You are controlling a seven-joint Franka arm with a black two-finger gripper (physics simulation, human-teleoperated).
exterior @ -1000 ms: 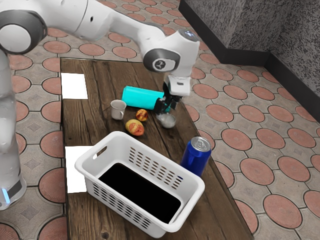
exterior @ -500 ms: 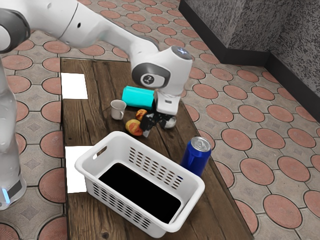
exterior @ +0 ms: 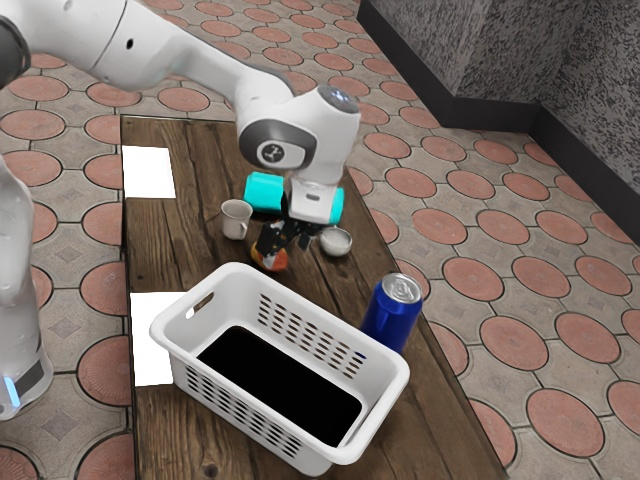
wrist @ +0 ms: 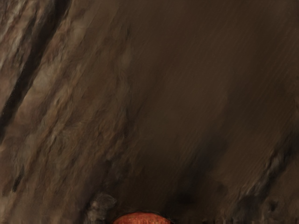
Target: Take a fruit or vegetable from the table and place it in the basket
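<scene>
Fruit [exterior: 281, 262] now right at gripper [exterior: 273, 251], which moved off bowl [exterior: 336, 242]; pick looks near, can't tell opening or hold.

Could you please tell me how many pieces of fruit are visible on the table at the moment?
1: the red and yellow fruit, partly covered by the gripper, near the white basket. Another may be hidden behind the gripper.
</scene>
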